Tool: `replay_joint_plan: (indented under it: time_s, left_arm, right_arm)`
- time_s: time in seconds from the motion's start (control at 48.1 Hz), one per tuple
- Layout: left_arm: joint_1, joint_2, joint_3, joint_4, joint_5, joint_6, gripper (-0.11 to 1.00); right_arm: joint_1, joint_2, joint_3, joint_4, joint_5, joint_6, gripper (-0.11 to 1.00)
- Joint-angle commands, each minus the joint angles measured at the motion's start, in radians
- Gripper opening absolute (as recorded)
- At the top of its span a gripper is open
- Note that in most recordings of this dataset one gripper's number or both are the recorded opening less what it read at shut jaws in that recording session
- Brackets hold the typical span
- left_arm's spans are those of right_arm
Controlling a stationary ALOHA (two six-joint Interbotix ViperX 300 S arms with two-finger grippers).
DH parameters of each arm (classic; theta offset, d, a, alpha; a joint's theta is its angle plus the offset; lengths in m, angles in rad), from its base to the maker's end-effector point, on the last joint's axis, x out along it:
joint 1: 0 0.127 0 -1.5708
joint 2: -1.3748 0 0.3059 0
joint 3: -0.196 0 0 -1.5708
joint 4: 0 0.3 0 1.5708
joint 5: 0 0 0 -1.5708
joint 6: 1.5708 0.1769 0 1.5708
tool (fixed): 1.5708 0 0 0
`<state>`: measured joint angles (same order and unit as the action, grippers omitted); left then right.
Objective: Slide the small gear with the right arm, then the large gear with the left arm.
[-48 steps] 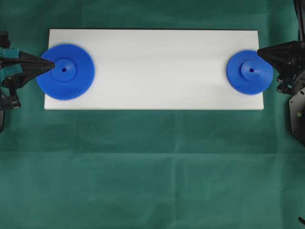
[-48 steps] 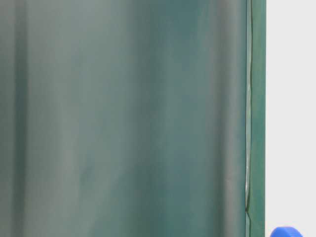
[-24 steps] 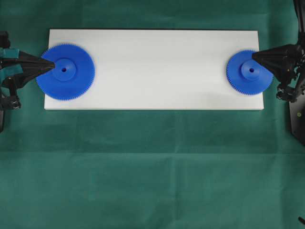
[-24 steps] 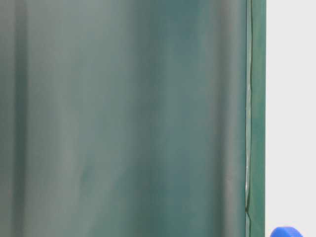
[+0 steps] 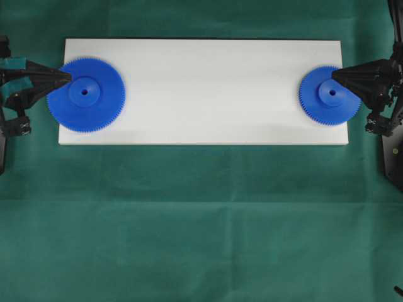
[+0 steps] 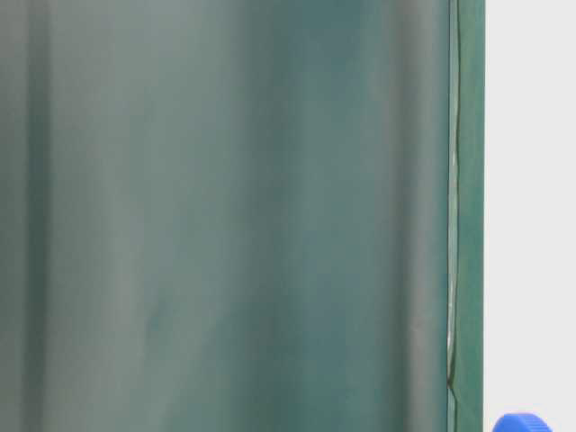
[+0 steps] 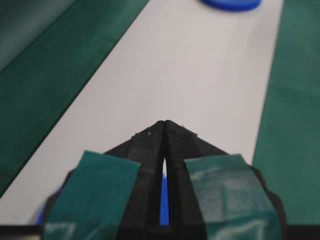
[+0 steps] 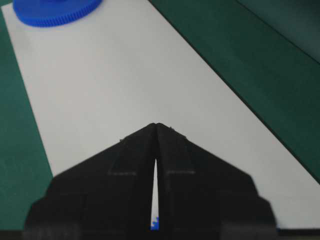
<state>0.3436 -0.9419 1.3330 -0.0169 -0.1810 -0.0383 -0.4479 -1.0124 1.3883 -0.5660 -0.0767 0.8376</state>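
The left gripper is pressed shut into a black point and the right one is part open, both with nothing between the fingers. From overhead the right gripper (image 5: 335,75) reaches in from the right edge, its tip over the upper right part of the small gear (image 5: 330,95), beside the raised hub; whether it touches the plastic cannot be told. The left gripper (image 5: 68,77), with teal tape patches on its body, has its tip over the upper left part of the large gear (image 5: 86,94), again with contact unclear. Each gear lies flat, hub and centre hole facing up; being round, neither has a long axis or a pointing direction. They sit at opposite ends of a long white board (image 5: 208,88), the large one overhanging the left end slightly, the small one overhanging the right end, well apart with bare board between. The board's long axis runs left to right across a green cloth (image 5: 201,220) that covers the table. In the left wrist view the closed fingers (image 7: 145,150) show a sliver of blue beneath them, and the small gear (image 7: 231,4) lies at the far end of the board. In the right wrist view the part-open fingers (image 8: 135,155) point along the board toward the large gear (image 8: 56,11). At table level a green backdrop (image 6: 225,216) hangs behind, slightly creased.
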Motion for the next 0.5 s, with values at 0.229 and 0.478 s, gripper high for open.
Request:
replay_joint_plan:
  time_s: [0.229, 0.478]
  left_arm:
    - [0.026, 0.164, -0.098, 0.0, 0.183, 0.005, -0.01]
    - [0.04, 0.368, -0.163, 0.0, 0.213, 0.008, -0.01]
  right_arm:
    - [-0.002, 0.008, -0.008, -0.002, -0.009, -0.002, 0.5]
    - [-0.002, 0.006, 0.005, 0.0, -0.009, 0.005, 0.5]
